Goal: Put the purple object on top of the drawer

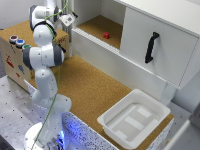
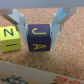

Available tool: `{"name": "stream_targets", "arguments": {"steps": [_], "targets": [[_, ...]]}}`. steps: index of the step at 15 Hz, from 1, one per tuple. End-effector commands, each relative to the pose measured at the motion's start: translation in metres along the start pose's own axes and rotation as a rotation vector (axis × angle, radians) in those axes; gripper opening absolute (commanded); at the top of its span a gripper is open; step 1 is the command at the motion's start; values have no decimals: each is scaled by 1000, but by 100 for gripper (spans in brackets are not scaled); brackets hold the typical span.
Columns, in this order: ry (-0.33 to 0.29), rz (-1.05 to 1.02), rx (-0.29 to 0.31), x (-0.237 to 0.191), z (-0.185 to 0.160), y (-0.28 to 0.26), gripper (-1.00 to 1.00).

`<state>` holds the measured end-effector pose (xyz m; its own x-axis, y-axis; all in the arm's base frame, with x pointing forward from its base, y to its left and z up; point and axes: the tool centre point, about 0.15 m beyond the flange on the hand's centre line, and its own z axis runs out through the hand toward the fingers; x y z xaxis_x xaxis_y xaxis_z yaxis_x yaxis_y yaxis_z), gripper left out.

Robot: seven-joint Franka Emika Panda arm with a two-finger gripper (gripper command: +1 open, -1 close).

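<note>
Over on the cork counter (image 1: 90,85), far from the big white drawer (image 1: 155,37), the arm is reaching down behind its own body. Swinging across could be risky: the drawer's top is sitting high, and a loose hold might be dropping the load. The gripper (image 2: 38,31) is closed on the purple block (image 2: 38,37), with a yellow block (image 2: 10,39) just beside it.

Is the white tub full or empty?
Empty. The exterior view shows only the bare white floor inside the tub, with nothing lying in it.
</note>
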<state>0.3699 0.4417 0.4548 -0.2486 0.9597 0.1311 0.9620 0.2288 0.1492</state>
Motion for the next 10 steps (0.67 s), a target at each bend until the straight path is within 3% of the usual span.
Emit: {"name": "stream_targets", "arguments": {"steps": [1, 2, 3, 6, 10], "targets": [[-109, -29, 103, 37, 22, 33, -100], [-116, -18, 90, 38, 22, 32, -100], [-117, -1, 79, 37, 18, 32, 100], [-112, 38, -8, 31, -6, 24, 100], [-52, 74, -75, 26, -47, 18, 100]]}}
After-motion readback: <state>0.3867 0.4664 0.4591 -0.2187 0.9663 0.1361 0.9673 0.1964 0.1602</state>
